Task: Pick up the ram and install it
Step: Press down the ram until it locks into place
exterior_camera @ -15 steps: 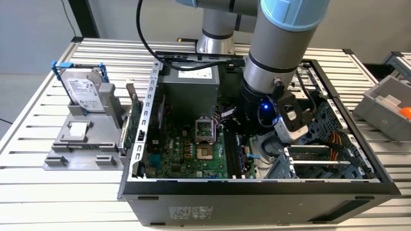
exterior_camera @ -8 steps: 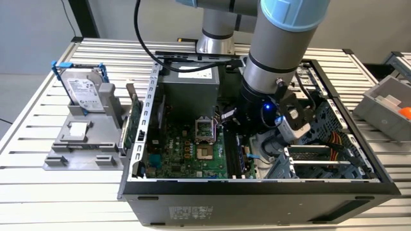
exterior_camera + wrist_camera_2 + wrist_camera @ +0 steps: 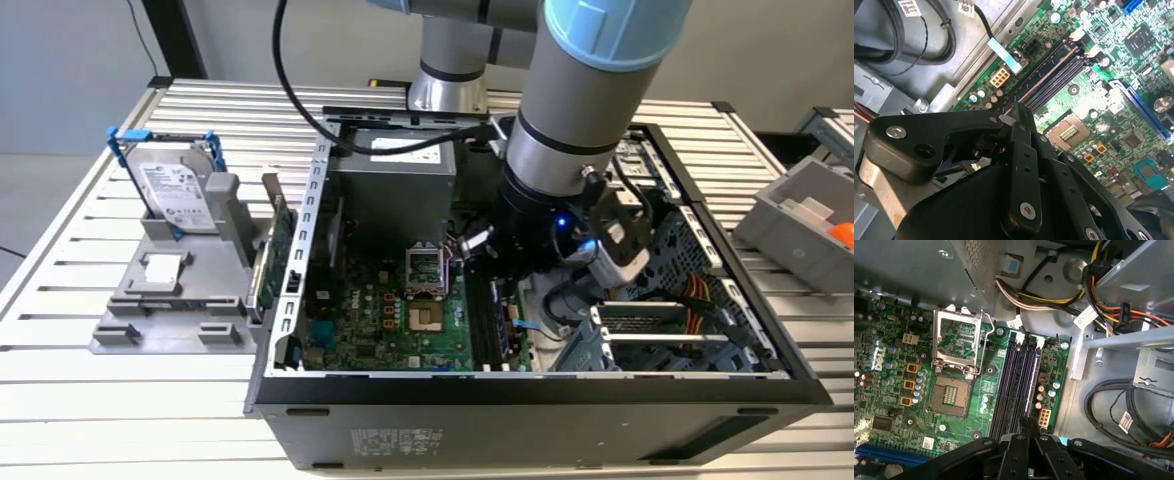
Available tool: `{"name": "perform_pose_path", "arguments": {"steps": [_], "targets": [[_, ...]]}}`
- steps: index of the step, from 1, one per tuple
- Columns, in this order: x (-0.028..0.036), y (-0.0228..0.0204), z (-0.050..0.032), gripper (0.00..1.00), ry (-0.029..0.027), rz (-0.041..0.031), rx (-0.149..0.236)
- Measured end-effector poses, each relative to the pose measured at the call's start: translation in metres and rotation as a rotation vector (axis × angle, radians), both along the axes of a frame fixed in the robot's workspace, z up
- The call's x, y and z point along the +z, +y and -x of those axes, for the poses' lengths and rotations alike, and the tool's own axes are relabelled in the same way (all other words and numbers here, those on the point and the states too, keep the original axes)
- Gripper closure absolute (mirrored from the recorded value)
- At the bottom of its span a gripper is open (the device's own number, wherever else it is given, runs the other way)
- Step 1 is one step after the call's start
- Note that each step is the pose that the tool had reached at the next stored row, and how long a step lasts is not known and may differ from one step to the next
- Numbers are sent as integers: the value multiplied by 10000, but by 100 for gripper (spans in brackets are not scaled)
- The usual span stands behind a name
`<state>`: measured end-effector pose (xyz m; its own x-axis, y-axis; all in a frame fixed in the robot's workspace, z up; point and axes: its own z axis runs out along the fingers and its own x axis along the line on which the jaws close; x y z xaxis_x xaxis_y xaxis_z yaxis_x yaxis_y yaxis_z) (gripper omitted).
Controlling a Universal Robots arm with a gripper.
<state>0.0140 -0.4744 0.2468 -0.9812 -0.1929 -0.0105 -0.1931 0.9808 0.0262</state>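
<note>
I see the gripper [image 3: 1026,427] low inside the computer case [image 3: 534,385], fingertips drawn narrow together directly over the memory slots [image 3: 1016,385]. The ram [image 3: 1041,75] sits in a slot just beyond the fingertips; contact I cannot tell.

Slatted metal table [image 3: 120,400], perhaps grey wall [image 3: 80,60].

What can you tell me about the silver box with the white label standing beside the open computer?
It looks like a hard drive: a flat, metal-looking silver box with a white label covering most of its face. It stands upright on one edge in a grey plastic holder, with a thin blue frame around its top. The holder rests on the slatted metal table, to the exterior view's left of the computer case.
</note>
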Motion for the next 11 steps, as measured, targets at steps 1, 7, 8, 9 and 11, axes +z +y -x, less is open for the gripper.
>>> {"name": "perform_pose_path", "arguments": {"steps": [1,7,8,9,11], "targets": [[0,0,0,100,-3,-1,131],[0,0,-7,100,-4,0,864],[0,0,-9,100,-4,0,972],[0,0,-12,100,-5,0,1073],[0,0,-19,100,-5,0,1276]]}}
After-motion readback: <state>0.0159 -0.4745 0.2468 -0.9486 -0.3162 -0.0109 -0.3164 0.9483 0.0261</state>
